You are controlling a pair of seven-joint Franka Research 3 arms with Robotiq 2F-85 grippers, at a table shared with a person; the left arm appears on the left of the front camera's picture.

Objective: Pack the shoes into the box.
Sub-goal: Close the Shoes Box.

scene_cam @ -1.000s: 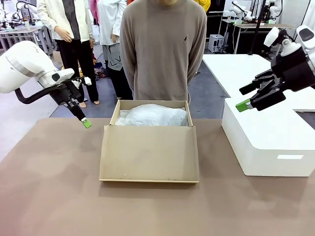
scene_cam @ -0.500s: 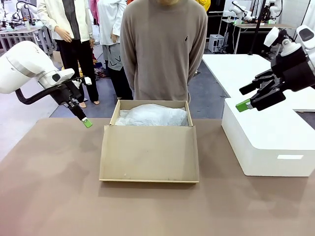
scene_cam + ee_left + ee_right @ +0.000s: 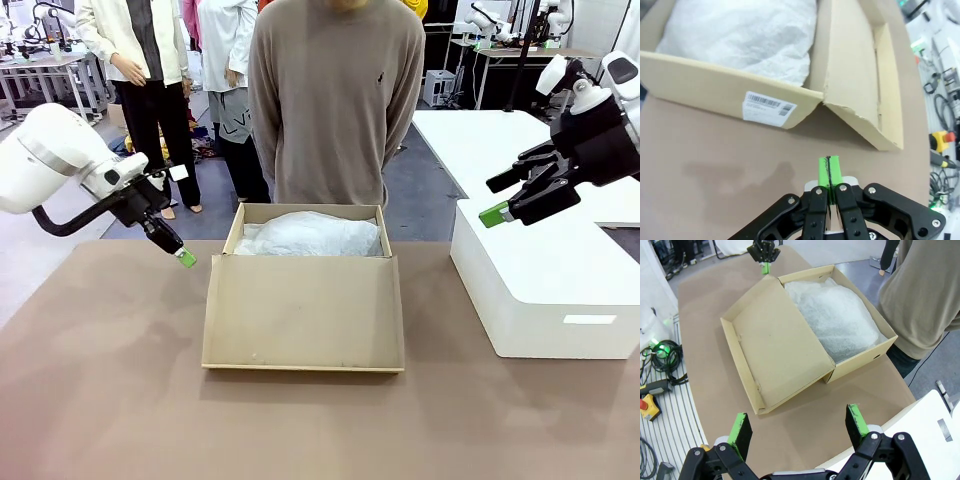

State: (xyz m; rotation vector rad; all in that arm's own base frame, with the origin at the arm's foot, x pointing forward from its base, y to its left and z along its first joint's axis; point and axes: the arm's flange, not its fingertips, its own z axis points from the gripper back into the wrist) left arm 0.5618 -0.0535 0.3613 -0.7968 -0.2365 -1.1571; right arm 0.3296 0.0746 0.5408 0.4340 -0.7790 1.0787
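- shoebox (image 3: 308, 262) open on the brown tabletop (image 3: 100, 400), near the middle of the far edge; tan cardboard, attached flat lid (image 3: 303, 312) folded out toward the robot's side and lying on the tabletop
- crumpled white tissue paper (image 3: 312, 235) in the shoebox tray; no shoe visible under it, can't tell if any are inside
- left wrist view: white barcode label (image 3: 769, 105) on the shoebox's outer side wall
- left gripper (image 3: 186, 258) just left of the shoebox, near the lid's fold, above the tabletop, fingers (image 3: 834, 171) pressed together with nothing between them, green pads touching
- right gripper (image 3: 500, 200) up in the air over the right side, above the white rectangular block (image 3: 540, 290), fingers spread wide, holding nothing
- right wrist view: both green pads (image 3: 857, 421) well apart, shoebox and lid below them
- white block sits at the right edge of the tabletop, apart from the shoebox
- person (image 3: 333, 100) in a beige sweater stands at the far edge right behind the shoebox, arms behind the back
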